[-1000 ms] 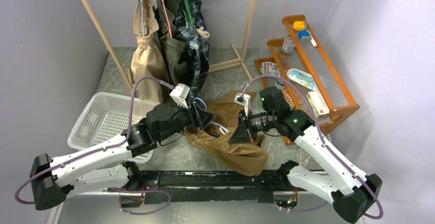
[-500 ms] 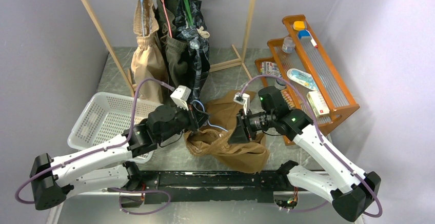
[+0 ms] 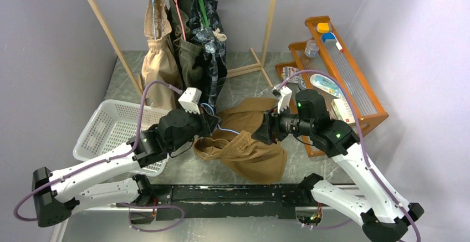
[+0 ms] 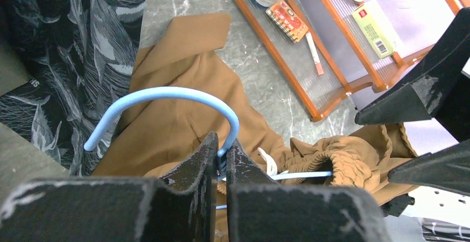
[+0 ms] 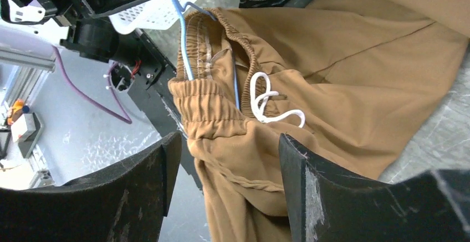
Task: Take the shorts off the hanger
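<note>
The right gripper (image 5: 224, 142) is closing, about to grip the brown shorts (image 5: 343, 70). The left gripper (image 4: 221, 149) pinches the blue hanger (image 4: 166, 91), which is still inside their waist.

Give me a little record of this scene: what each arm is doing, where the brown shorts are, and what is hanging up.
Tan brown shorts: crumpled on the table, blue hanger wire running through the waist
Left fingers: shut on the blue hanger, below its hook
Right fingers: open, aimed at the shorts' gathered waist
Hanging up: beige shorts, olive shorts, dark patterned shorts
White basket: beside the left arm
</note>
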`<state>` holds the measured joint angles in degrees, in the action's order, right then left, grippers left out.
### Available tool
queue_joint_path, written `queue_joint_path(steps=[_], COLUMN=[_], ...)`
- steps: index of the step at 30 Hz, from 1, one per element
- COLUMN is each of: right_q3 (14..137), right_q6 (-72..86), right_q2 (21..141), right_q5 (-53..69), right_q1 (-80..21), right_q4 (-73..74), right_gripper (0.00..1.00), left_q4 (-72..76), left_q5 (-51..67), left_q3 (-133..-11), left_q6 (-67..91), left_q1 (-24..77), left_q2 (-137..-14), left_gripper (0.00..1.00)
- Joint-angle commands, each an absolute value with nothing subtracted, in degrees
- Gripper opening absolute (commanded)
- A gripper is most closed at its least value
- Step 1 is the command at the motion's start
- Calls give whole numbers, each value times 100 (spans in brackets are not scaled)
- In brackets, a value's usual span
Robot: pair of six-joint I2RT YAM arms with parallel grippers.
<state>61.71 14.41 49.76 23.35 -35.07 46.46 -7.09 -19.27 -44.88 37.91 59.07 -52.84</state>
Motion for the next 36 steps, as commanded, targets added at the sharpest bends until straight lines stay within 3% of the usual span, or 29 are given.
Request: queue_joint_path(steps=[1, 6, 10, 11, 15, 17, 20, 22, 32, 36], right_q3=[6023, 5776, 5476, 5443, 5331, 5239, 5155, 5194, 5217, 5044], right_q6=[1637, 1820, 1856, 1827, 1797, 1750, 1693, 1652, 1870, 1866], right_q2=[5076, 5207, 5255, 5307, 5426, 5354, 5267, 5218, 4515, 4484], right_q5=[2715, 3469, 3704, 3846, 3896, 4004, 4125, 3880, 1845, 2299], right_q1=[-3524, -3529, -3529, -3528, -3533, -3539, -3544, -3543, -3542, -3542], right_q4=[4366, 3732, 3347, 3336, 3372, 3320, 3331, 3448, 3747, 3547], right_gripper=[67, 56, 31, 30, 51, 49, 32, 12, 13, 12], left_q4=[-1016, -1260, -1469, -1487, -1370, -1352, -1414, -1468, -2712, -2687], left_q5=[-2182, -2255, -2414, -2421, -2422, -2412, -2470, -2527, -3624, -3621], left_q3=[-4900, -5033, -5019, -5003, -4905, -4889, -4951, -4993, -5241, -5175], left_q6=[3623, 3631, 3691, 3707, 3715, 3719, 3743, 3730, 4038, 3891], left_q1=[5921, 5916, 5916, 5915, 5915, 5917, 5915, 5915, 5918, 5915], left_q2=[-5418, -5417, -5309, -5280, -5198, -5196, -5247, -5272, -5076, -4926], left_gripper=[7, 7, 7, 7, 7, 7, 7, 7, 7, 7])
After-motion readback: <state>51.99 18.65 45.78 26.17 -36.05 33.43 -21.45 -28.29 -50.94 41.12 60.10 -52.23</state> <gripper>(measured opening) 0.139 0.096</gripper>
